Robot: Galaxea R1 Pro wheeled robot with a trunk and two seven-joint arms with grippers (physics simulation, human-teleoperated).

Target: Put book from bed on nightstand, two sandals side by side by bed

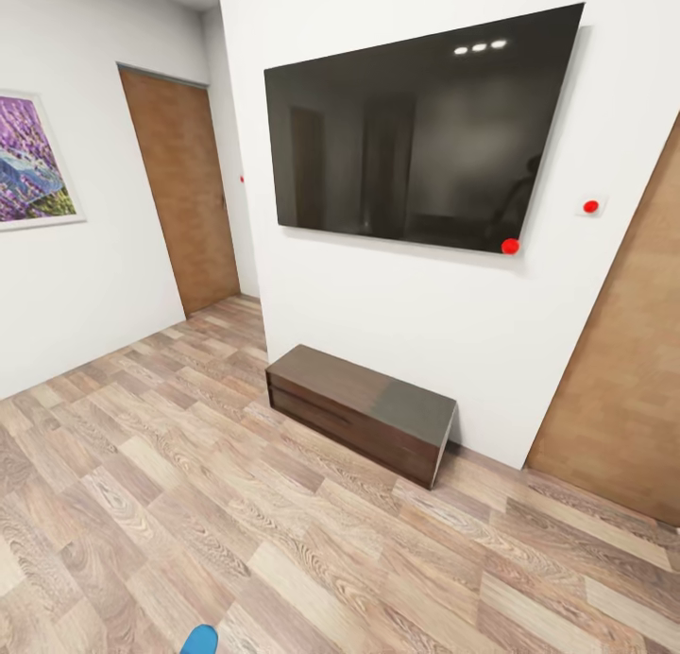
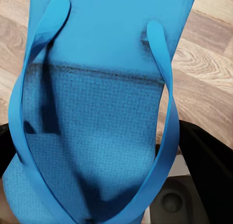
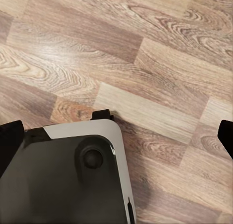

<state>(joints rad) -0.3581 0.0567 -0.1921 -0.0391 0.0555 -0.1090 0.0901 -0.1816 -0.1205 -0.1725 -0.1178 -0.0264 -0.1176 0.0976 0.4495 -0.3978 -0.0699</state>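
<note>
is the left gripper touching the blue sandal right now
Yes. In the left wrist view the blue sandal sits close against the camera, above the wood floor, which shows it is held.

This is a room in a home. A large dark flat television [image 1: 420, 129] hangs on a white wall [image 1: 378, 304] at the upper middle of the head view, with a long low dark-brown bench [image 1: 364, 410] on the wood-plank floor [image 1: 170, 503] beneath it. A framed lavender picture [image 1: 30, 163] hangs at the left edge, and brown wooden doors [image 1: 181, 186] stand at upper left and at right.
</note>
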